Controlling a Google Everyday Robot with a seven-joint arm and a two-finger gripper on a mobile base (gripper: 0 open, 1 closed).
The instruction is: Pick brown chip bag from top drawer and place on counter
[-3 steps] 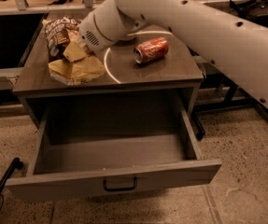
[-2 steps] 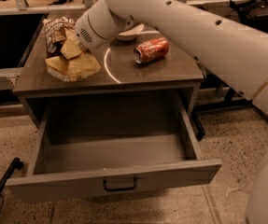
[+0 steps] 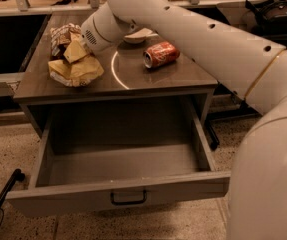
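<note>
**Clerk:** Item one, the end effector?

**Arm:** Gripper [image 3: 77, 48]: over the back-left part of the counter [image 3: 158, 79], right against the upper half of the brown chip bag [image 3: 75, 71]. Whether it is open or clamped on the bag, I cannot tell, because my wrist and the bag's folds cover it.

**Clerk:** Item two, the arm?

**Arm:** My arm [image 3: 208, 34]: white, and large in the right foreground. It rises along the right edge, bends across the top, and slopes down to the left. The round wrist end is above the counter, just right of the bag.

**Clerk:** Item three, the bag?

**Arm:** It lies on the counter at the left side. The dark brown lettered part is toward the back and the pale yellow-tan part toward the front edge. It is crumpled, and it sits just left of the thin white circle [image 3: 114, 70].

**Clerk:** Remaining entries?

**Arm:** Red soda can [image 3: 160, 54]: on its side on the counter, right of the circle and well apart from the bag. Top drawer [image 3: 123, 166]: pulled well out below the counter, with its grey floor in view. The dark pull handle [image 3: 128, 199] is on the front panel.
</note>
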